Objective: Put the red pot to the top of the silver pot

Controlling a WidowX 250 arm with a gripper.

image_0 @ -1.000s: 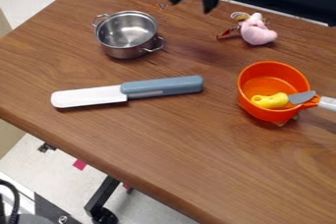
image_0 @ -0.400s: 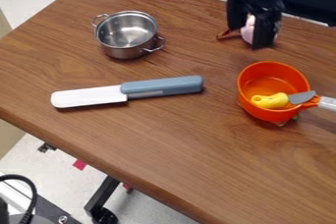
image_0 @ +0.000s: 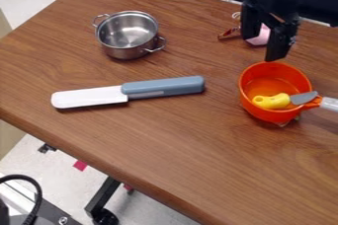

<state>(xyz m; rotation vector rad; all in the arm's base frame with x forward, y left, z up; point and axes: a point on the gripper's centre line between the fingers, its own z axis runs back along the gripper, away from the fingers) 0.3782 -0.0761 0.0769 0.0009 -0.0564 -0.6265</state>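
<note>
Red pot: the red pot [image_0: 273, 85] is upright at the right of the desk [image_0: 165, 145], its handle [image_0: 328, 104] pointing to the right edge of the view.
Weight and feel: probably light, thin-walled and stiff, likely smooth enough to slip in a loose grip; unlikely to break.
Load: 1 toy knife [image_0: 271, 101] lies inside, its grey blade reaching over the rim by the handle; it could slide and tip the balance.
Where to hold: the bare far rim looks best, 1 finger inside and 1 outside; the handle would leave the bowl hanging to 1 side.
Pincer: spread, its 2 fingers apart, the pincer [image_0: 263, 48] hanging just beyond the far rim; whether it touches, I cannot tell.
Silver pot: the silver pot [image_0: 128, 32] stands upright at the upper left, open, with 2 small loop handles; a level, gentle lowering suits it.
Further out: a spatula [image_0: 163, 87] lies between the pots, nearer the front; a pink toy [image_0: 259, 36] sits behind the pincer.
</note>
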